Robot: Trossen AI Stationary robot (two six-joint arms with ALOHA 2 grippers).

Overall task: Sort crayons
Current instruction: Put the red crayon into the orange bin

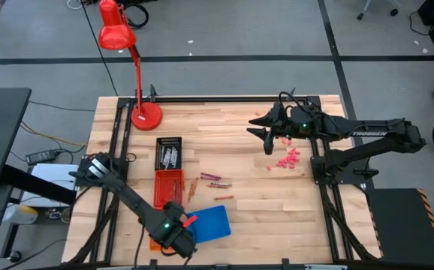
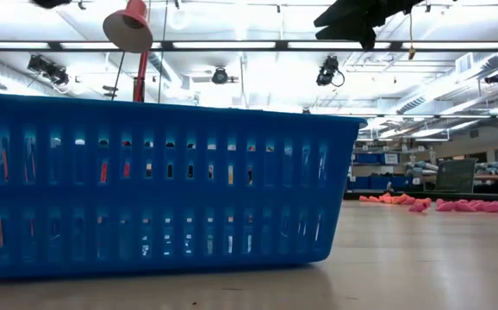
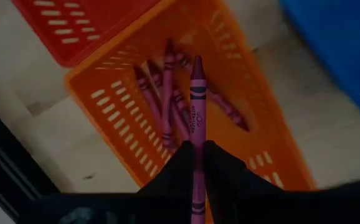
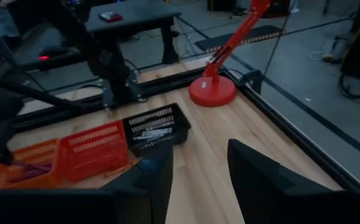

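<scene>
One magenta crayon (image 3: 197, 106) is pinched in the left gripper (image 3: 197, 163), its long axis pointing straight out over the orange bin (image 3: 105, 106) at lower left. Right gripper (image 4: 200, 171) waits open at upper right.

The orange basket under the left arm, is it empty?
No, the left wrist view shows several magenta crayons already lying in the orange basket, below the one held in the left pincer.

Magenta crayon (image 3: 197, 106) with black label print, orange slotted basket (image 3: 114, 115), red basket (image 1: 168, 187), blue basket (image 2: 146, 189), black basket (image 1: 169, 152), red lamp (image 1: 119, 34), pale wood bench (image 1: 262, 210).
</scene>
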